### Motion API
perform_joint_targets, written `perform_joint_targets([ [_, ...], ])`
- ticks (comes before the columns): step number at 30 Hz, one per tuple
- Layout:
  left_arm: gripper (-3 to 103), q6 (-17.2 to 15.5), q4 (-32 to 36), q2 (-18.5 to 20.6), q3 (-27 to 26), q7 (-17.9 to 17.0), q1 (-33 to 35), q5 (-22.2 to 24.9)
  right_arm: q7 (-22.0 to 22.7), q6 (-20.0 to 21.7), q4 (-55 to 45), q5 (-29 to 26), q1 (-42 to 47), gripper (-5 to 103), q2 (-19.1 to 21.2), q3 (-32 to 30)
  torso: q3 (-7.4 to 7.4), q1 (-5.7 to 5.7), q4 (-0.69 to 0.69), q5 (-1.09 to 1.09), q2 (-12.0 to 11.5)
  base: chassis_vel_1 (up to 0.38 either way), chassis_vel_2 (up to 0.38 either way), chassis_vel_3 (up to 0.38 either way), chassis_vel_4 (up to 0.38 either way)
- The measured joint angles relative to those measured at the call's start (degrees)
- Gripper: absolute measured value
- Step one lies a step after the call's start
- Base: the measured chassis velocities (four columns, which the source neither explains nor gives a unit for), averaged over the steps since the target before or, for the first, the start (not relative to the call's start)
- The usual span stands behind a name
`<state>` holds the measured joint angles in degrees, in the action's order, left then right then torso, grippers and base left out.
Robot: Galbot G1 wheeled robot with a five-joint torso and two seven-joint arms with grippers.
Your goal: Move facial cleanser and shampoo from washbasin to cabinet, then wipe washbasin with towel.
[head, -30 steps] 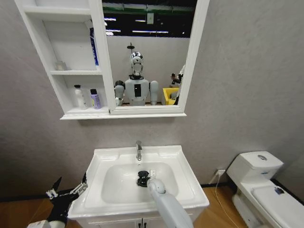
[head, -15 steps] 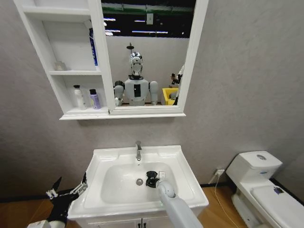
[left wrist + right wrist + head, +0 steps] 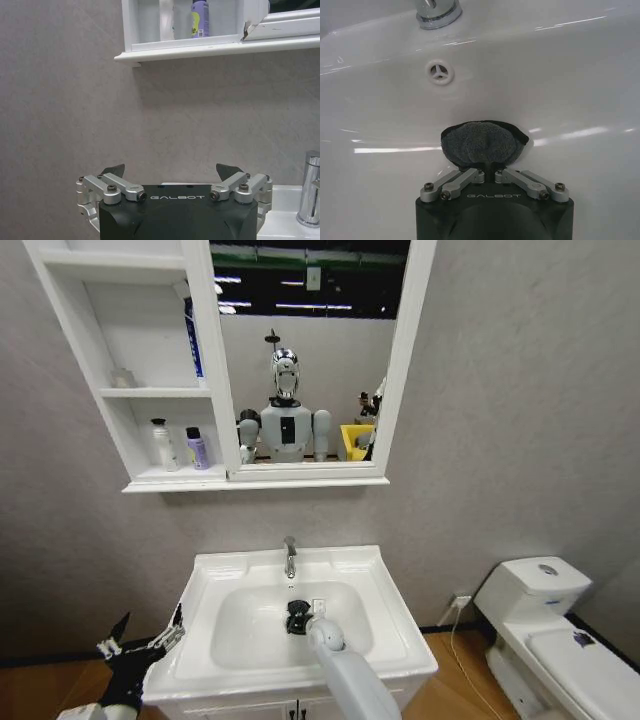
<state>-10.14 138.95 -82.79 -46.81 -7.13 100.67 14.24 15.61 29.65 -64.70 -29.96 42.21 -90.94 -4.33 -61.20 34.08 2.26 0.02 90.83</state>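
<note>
The right gripper [image 3: 490, 167] reaches down into the bowl of the washbasin [image 3: 385, 635], its two fingers pinched together on one dark grey towel [image 3: 480, 144]. The towel is bunched into a rounded wad and pressed against the white ceramic at the bottom of the bowl, over the drain area as the head view shows it [image 3: 297, 617]. In the right wrist view one small round overflow hole [image 3: 439, 71] sits in the bowl wall between the towel and the base of the single chrome tap [image 3: 290, 556].

The left gripper [image 3: 170, 173] hangs low beside the washbasin's left edge, well apart from the bowl, with its two fingers spread wide and nothing between them; the head view shows it at the lower left [image 3: 135, 640].

On the wall above, the cabinet [image 3: 160, 480] joins a white-framed mirror [image 3: 300, 360]. Its lowest shelf holds two bottles standing upright side by side: one white bottle [image 3: 160, 443] and one shorter purple bottle [image 3: 197, 448]. One small pale object [image 3: 124, 378] rests on the shelf above; its kind cannot be made out. One white toilet [image 3: 545, 615] stands to the right of the washbasin.
</note>
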Motion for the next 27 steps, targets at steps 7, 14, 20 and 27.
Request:
perform_joint_targets([
  [7,100,0.0,0.0,0.0,0.0,0.0,0.0,0.0,0.4,0.7,-4.1,-1.2,2.9,5,4.0,-1.4,0.03,-0.01,0.01,0.01,0.0,0.000,0.000,0.000,0.000],
  [14,100,0.0,0.0,0.0,0.0,0.0,0.0,0.0,1.2,0.6,-9.4,-1.8,6.2,5,9.1,-5.0,0.03,-0.03,-0.02,0.01,0.0,0.000,0.000,0.000,0.000],
  [20,100,0.0,0.0,0.0,0.0,0.0,0.0,0.0,1.5,-0.2,-13.5,-0.7,7.6,5,11.9,-6.8,0.00,-0.02,0.01,0.00,0.0,0.000,0.000,0.000,0.000],
  [27,100,0.0,0.0,0.0,0.0,0.0,0.0,0.0,2.3,-1.4,-18.4,1.4,8.7,5,14.2,-7.6,-0.01,0.00,0.08,-0.02,0.0,0.000,0.000,0.000,0.000],
])
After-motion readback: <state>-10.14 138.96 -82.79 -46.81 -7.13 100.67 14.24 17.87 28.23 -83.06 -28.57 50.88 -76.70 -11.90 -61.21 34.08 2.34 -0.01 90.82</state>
